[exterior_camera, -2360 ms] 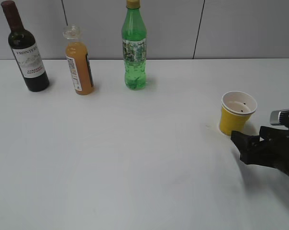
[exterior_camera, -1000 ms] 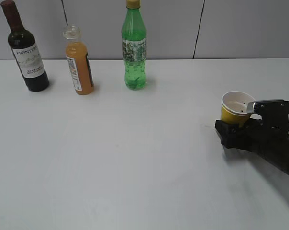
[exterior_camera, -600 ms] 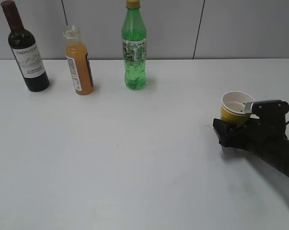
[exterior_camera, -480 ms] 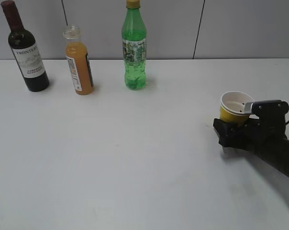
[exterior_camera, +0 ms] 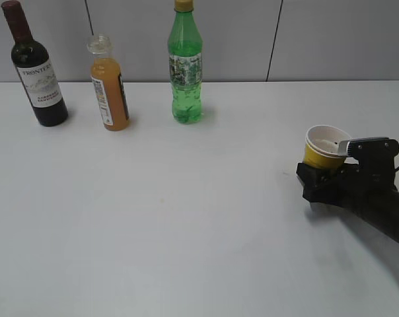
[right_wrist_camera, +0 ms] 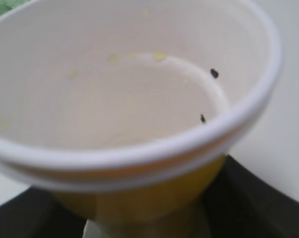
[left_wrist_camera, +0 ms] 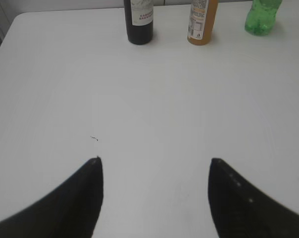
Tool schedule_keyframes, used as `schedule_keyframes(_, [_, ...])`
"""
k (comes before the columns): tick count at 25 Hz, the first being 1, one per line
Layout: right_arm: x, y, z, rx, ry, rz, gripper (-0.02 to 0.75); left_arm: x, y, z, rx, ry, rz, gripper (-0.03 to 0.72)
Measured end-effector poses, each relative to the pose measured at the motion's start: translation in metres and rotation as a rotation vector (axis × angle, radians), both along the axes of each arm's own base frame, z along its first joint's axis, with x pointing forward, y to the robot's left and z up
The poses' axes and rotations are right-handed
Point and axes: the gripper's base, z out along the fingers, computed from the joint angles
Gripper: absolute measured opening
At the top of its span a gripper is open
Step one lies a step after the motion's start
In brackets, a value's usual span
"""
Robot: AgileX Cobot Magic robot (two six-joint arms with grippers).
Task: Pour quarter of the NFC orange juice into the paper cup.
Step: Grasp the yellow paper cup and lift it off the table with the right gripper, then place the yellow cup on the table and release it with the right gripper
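The NFC orange juice (exterior_camera: 109, 92) stands upright at the back left, between two other bottles; its lower part also shows in the left wrist view (left_wrist_camera: 201, 22). The yellow paper cup (exterior_camera: 322, 148) stands at the right, upright and empty. My right gripper (exterior_camera: 320, 173) is low on the table with its jaws on either side of the cup's lower body, shut on it. In the right wrist view the cup (right_wrist_camera: 129, 89) fills the frame, with dark fingers (right_wrist_camera: 248, 198) beside its base. My left gripper (left_wrist_camera: 154, 161) is open and empty above bare table, far from the bottles.
A dark wine bottle (exterior_camera: 37, 72) stands left of the juice and a tall green bottle (exterior_camera: 185, 72) right of it, all in a row along the back wall. The white table (exterior_camera: 186, 218) spreads between bottles and cup.
My right gripper has moved in from the right edge and come round the paper cup. In the last half second the cup has shifted very slightly to the right.
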Motion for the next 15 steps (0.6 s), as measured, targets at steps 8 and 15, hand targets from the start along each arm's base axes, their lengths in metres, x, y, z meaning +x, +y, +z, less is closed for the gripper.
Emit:
schedule_keyframes(8, [0.0,0.002,0.006,-0.007,0.007,0.024,0.486,0.0,0.0,0.0,0.0,0.0,0.0,0.486])
schedule_keyframes(15, [0.002,0.006,0.021,-0.004,-0.041,0.075,0.485,0.0,0.0,0.0,0.0,0.0,0.0,0.486])
